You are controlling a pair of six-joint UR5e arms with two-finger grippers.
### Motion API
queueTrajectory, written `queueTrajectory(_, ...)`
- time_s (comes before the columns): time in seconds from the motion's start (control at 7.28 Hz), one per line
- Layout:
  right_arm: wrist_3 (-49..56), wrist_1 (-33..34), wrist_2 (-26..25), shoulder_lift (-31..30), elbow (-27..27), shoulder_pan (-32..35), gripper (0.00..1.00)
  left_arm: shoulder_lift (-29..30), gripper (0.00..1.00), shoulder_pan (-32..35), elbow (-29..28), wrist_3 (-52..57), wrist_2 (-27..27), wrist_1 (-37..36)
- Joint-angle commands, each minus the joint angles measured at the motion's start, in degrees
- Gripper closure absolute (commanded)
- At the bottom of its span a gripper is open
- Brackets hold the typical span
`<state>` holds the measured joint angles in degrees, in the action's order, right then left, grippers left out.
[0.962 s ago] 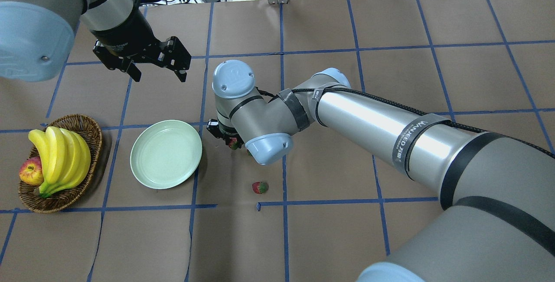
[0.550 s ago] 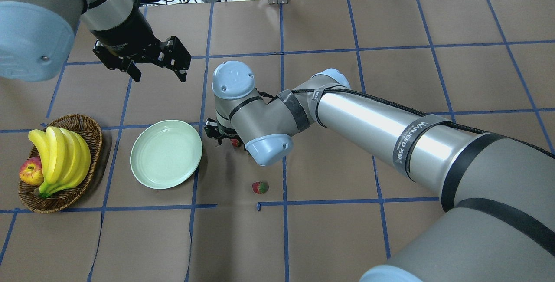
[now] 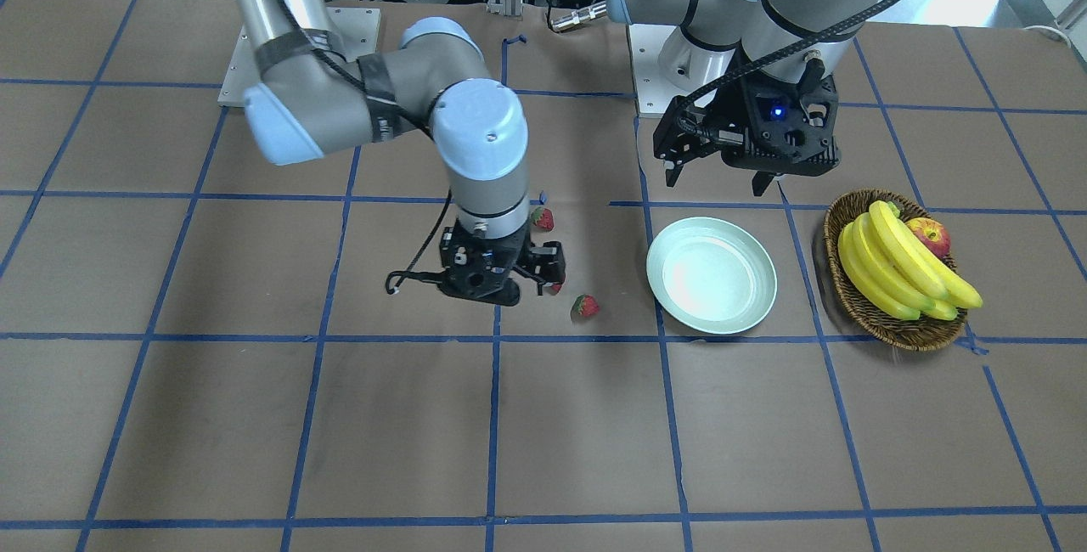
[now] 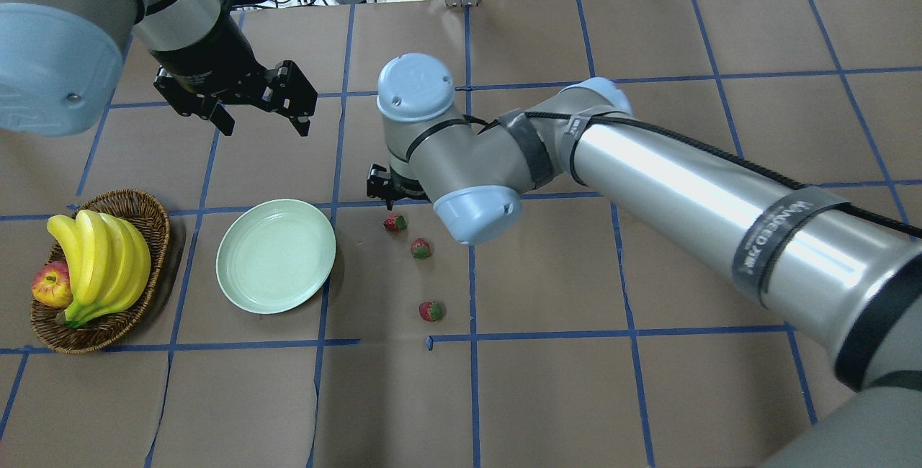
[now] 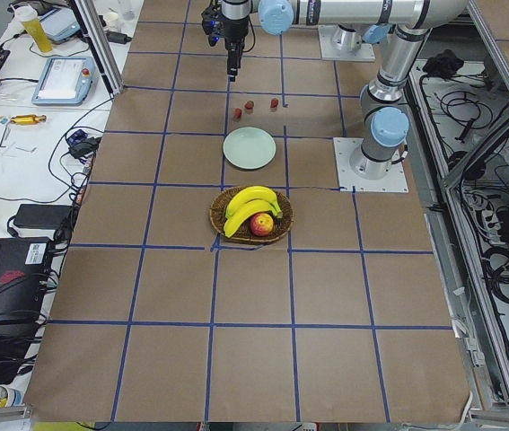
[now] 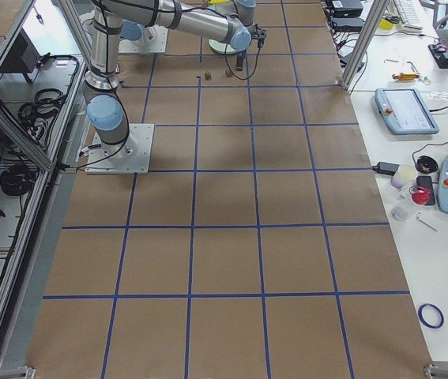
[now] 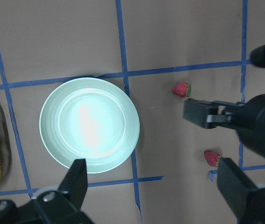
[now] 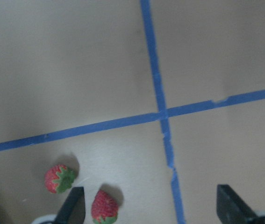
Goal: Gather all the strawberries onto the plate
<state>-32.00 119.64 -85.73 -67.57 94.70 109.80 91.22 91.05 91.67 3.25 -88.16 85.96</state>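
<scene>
The right gripper (image 8: pixel 150 205) has risen and slid to the robot's right. Half a second ago its wrist sat low over the patch beside the plate (image 4: pixel 276 255), with only a sliver of red showing beneath. Now the overhead view shows all three strawberries uncovered on the table (image 4: pixel 547 381). Its fingers (image 8: pixel 74 210) are spread wide, grasping nothing. The left gripper (image 4: pixel 264 122), the plate and the strawberry nearest the robot (image 4: pixel 432 311) sit where they were. The left fingers (image 7: pixel 78 182) are likewise released and carry nothing.

The right wrist view shows the gap between the right fingers; overhead, the wrist covers all but a dark edge of that gripper. The front view hides most of the middle strawberry (image 4: pixel 421 248) behind a right finger. The left wrist view loses it behind the same gripper, while overhead it is in full sight.

In the right wrist view the middle strawberry lies just beside the inner face of the finger on that view's left, with a thin gap between them. The strawberry nearest the plate (image 8: pixel 60 178) lies just past that fingertip, outside the span. The third is out of that view, further toward the robot. All three form a slanted row on the table, off the plate, which sits to the robot's left of them. Beyond the plate stands a wicker basket (image 4: pixel 157 227) holding bananas (image 4: pixel 101 259) and an apple (image 4: pixel 50 284).
</scene>
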Motion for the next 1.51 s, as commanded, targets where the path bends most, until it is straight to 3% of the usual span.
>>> queueTrajectory(0.0, 14.3, -1.0, -1.1, -3.1, 4.6, -11.1, 0.0, 0.0, 0.0, 0.0, -0.2, 0.0, 0.0, 0.0)
queueTrajectory(0.27, 33.2, -0.8, -6.4, -7.8, 13.4, -20.5, 0.0, 0.1, 0.0, 0.0, -0.2, 0.0, 0.0, 0.0)
queueTrajectory(0.55, 39.5, -1.7, -5.2, -10.8, 14.5, -26.3, 0.0, 0.1, 0.0, 0.0, -0.2, 0.0, 0.0, 0.0)
queueTrajectory(0.69, 39.8, -3.6, -5.3, -11.5, 11.1, -26.2, 0.0, 0.1, 0.0, 0.0, -0.2, 0.0, 0.0, 0.0)
queueTrajectory(0.96, 39.9, -26.6, -5.1, -12.4, -4.5, -26.4, 0.0, 0.1, 0.0, 0.0, -0.1, 0.0, 0.0, 0.0)
queueTrajectory(1.1, 39.8, -33.3, -5.1, -12.7, -8.9, -26.4, 0.0, 0.3, 0.0, 0.0, -0.2, 0.0, 0.0, 0.0)
queueTrajectory(1.37, 40.7, -34.2, -5.1, -15.2, -11.5, -26.6, 0.0, 0.3, 0.0, 0.0, -0.3, 0.0, 0.0, 0.0)
